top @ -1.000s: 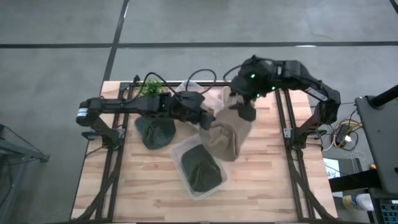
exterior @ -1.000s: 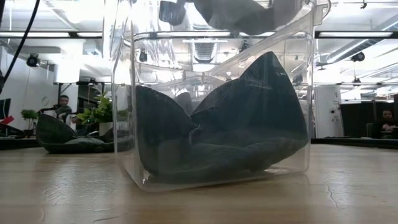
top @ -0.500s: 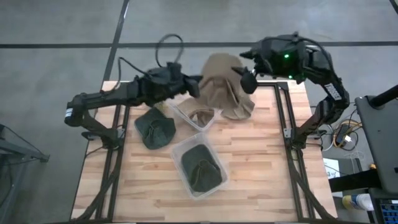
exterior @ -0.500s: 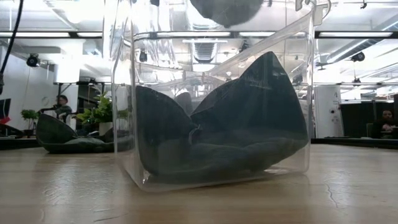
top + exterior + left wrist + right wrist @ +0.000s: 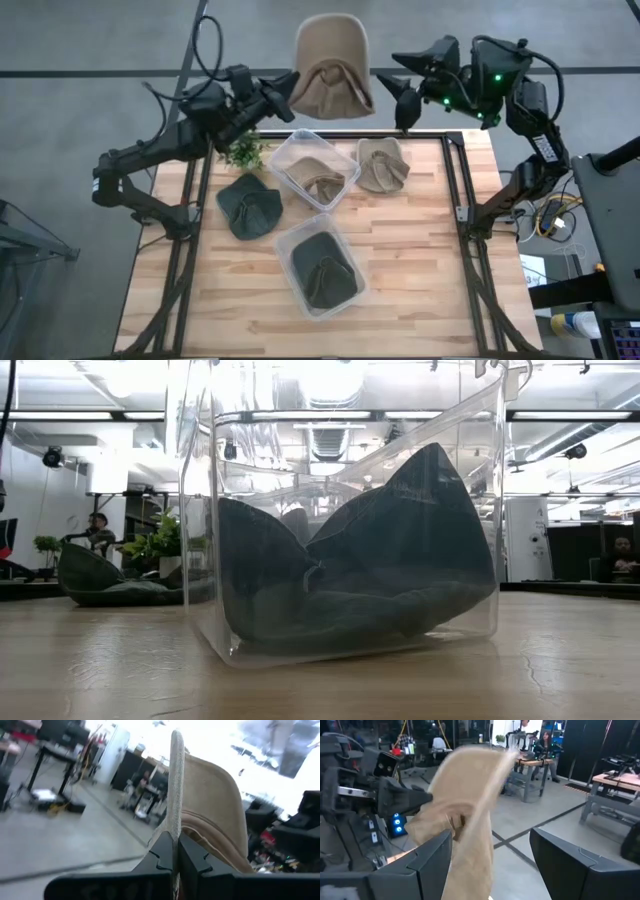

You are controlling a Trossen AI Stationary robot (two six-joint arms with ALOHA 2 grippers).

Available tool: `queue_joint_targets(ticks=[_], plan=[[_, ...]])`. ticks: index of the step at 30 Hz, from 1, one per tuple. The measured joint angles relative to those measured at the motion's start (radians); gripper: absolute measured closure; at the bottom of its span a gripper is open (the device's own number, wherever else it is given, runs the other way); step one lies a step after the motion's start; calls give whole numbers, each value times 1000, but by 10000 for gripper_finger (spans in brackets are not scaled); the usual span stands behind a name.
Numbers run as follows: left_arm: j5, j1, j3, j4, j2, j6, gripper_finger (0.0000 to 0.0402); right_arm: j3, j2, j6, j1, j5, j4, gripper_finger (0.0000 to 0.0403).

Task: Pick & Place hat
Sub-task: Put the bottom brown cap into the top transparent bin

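Note:
A tan hat [image 5: 330, 70] hangs high in the air beyond the table's far edge; my left gripper [image 5: 287, 88] is shut on it at its left side. In the left wrist view the hat [image 5: 215, 805] stands edge-on above the fingers. My right gripper [image 5: 397, 92] is open just right of the hat and apart from it; in its wrist view the blurred hat [image 5: 465, 805] shows beyond the spread fingers. A second tan hat [image 5: 382, 163] lies flat on the table by the far edge. A third tan hat [image 5: 315, 178] sits in a clear box. My left gripper pinches the tan hat's brim edge [image 5: 174, 832] between its two fingers. The fingers come level from the table's left side. The hat is lifted clear of the table and stands upright above and beyond the fingers, its rounded end away from the table.
A clear box [image 5: 345, 300] near the table's middle holds a dark green hat [image 5: 350, 580]. Another dark green hat [image 5: 250, 208] lies on the wood left of the boxes, with a small plant [image 5: 243, 150] behind it. Bare wood lies along the near edge and the right side.
Both arms have risen and swung toward the table's far edge. The tan hat held by my left gripper has come up off the table and now hangs clear above that edge. A tan hat lies on the table where the bundle was. The right gripper now stands apart from the raised hat.

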Motion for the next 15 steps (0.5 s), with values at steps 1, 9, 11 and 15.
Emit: queue_joint_targets(ticks=[1,9,11,15], plan=[[7,0,0,28,0,16,397,0,6,5,0,-3,4,140],[12,-11,1,53,17,86,397,-3,50,-9,16,-26,76,151],[7,-11,1,52,17,106,397,-3,50,-10,18,-25,77,155],[6,-4,1,51,9,153,397,-3,47,-11,27,-25,77,160]])
